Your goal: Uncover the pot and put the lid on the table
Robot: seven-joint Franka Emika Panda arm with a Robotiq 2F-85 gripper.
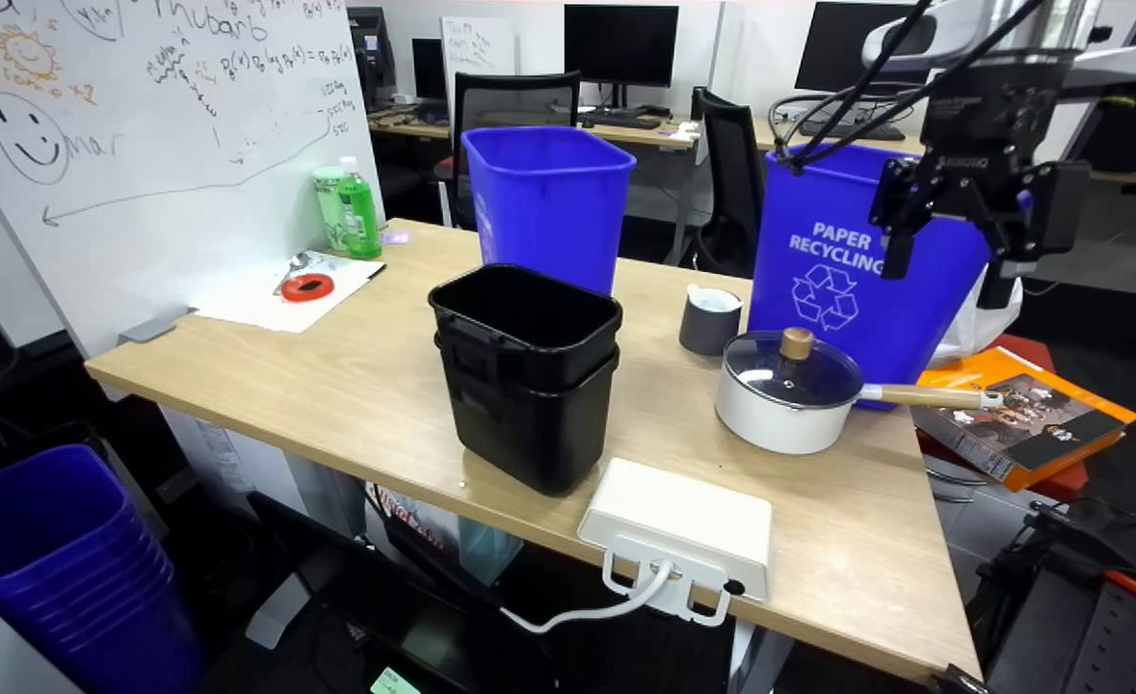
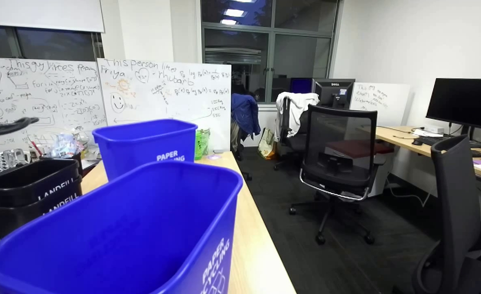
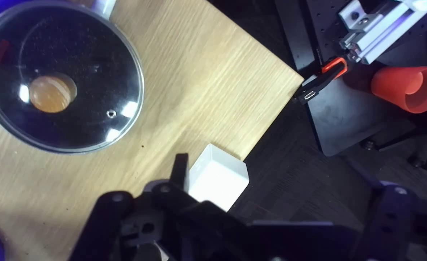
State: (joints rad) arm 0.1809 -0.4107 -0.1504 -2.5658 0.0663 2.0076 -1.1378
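Exterior view: lid (image 1: 787, 372) sits lower than end effector (image 1: 946, 280), apart.

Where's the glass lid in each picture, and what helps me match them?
In an exterior view: the lid sits on the pot, right of centre.
In an exterior view: not visible; a blue bin fills the lower left.
Wrist view: upper left, its wooden knob showing.
Landmark in all three: the light-wood table.
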